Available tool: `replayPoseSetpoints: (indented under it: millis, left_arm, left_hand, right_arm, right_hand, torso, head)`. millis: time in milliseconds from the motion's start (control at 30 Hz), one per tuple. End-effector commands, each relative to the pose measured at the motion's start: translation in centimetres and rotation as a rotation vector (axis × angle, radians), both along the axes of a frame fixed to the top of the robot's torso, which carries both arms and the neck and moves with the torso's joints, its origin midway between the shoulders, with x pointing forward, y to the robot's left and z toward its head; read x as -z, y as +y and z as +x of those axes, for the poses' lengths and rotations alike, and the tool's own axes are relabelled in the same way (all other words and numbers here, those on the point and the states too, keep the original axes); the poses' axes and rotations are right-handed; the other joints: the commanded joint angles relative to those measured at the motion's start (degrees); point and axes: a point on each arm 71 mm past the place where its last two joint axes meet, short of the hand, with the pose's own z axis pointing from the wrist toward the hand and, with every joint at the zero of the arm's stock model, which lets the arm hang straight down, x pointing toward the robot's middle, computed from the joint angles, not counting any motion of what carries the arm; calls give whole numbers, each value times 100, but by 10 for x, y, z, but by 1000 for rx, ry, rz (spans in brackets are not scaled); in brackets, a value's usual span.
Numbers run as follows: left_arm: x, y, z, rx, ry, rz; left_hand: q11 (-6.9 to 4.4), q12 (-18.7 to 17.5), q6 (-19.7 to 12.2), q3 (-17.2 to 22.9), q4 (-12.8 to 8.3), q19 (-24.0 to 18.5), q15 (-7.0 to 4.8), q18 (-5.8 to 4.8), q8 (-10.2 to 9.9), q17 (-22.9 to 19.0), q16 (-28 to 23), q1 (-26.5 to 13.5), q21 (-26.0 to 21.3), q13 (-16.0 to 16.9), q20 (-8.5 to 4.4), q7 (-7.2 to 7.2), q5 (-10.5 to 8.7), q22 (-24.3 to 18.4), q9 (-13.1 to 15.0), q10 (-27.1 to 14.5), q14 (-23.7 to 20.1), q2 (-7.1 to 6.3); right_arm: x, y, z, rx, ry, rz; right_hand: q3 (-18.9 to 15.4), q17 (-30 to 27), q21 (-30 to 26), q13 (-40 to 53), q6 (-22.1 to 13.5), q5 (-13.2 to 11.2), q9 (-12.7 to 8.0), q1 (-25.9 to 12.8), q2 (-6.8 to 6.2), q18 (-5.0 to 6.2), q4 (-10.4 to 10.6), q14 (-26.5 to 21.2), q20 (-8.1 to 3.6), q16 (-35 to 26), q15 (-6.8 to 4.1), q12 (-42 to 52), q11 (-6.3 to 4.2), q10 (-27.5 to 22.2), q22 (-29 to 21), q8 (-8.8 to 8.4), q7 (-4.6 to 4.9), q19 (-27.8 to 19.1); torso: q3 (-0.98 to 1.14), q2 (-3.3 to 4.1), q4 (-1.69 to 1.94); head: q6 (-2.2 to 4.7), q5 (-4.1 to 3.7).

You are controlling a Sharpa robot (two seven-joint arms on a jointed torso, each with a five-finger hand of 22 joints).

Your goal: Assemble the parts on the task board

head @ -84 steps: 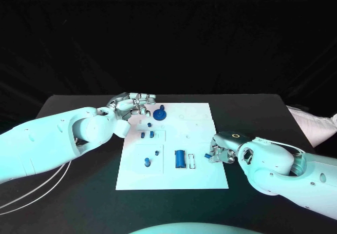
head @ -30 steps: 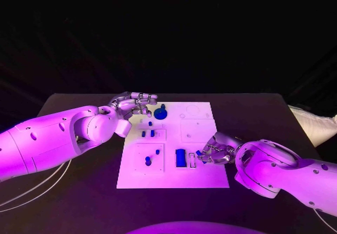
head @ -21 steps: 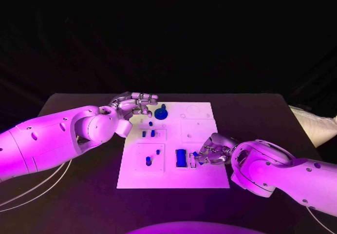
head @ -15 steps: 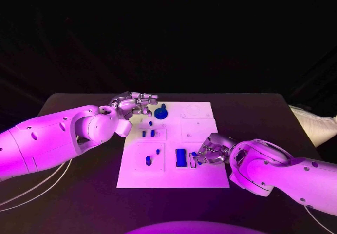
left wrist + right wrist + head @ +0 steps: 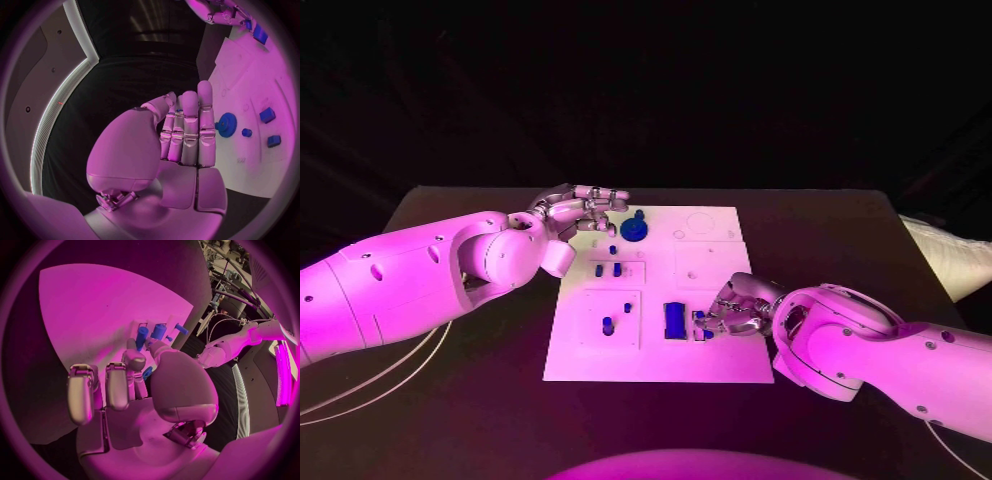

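Black table [image 5: 459,215], white task board [image 5: 718,365]; right hand [image 5: 733,310] pinching small blue part [image 5: 147,373] beside blue block [image 5: 674,319]

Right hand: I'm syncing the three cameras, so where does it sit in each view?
Head view: right hand at the task board's right edge.
Left wrist view: right hand at the board's far end.
Right wrist view: right hand mid-circle, pinching a small blue part.
Shared landmark: the task board.
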Motion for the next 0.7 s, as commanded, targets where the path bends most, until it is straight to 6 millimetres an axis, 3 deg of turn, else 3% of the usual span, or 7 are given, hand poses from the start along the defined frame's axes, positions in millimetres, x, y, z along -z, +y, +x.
replayPoseSetpoints:
  millis: [33,400,533,700]
  left_arm:
    - [-1,-3,-1,30,-1,-9]
    - [-1,-4,-2,39,1,-11]
    - [-1,-5,-2,40,2,-12]
    - [-1,-5,-2,40,2,-11]
  left_hand:
    - [-3,22,-27,24,-30,-36,-7,108,15,-11,-3,42,1,-10,-6,29,21,13,3,-29,-41,38]
    - [-1,23,-28,25,-29,-36,-6,108,15,-11,-1,37,3,-11,-6,31,20,14,3,-32,-40,39]
    - [-1,23,-28,25,-29,-36,-6,108,15,-11,-1,37,3,-11,-6,31,20,14,3,-32,-40,39]
    - [-1,23,-28,25,-29,-36,-6,108,15,-11,-1,37,3,-11,-6,31,20,14,3,-32,-40,39]
  right_arm:
    - [1,2,-1,-26,5,-30]
    - [2,3,0,-38,3,-42]
    - [1,5,0,-40,-1,-39]
    - [1,6,-1,-44,-3,-36]
  right_hand:
    - [-26,185,24,12,37,-31,-5,-56,3,-93,27,360,-43,25,-27,34,-15,43,766,-2,-6,49]
    - [-189,187,22,57,54,-121,6,-247,2,-94,150,361,-47,26,-26,55,-11,60,766,-4,-3,50]
    - [-454,183,19,84,62,-394,16,-444,-42,-93,294,359,-44,21,-22,49,-9,63,766,-9,-4,49]
    - [-745,183,15,115,64,-552,28,-536,-62,-92,416,359,-46,19,-27,43,-13,63,764,-15,-12,47]
  torso:
    - [-1,3,-2]
    - [2,1,-4]
    - [1,-1,1]
    - [0,-3,1]
  head:
    - [-2,-4]
    - [-5,2]
    - [-8,3]
    - [-10,6]
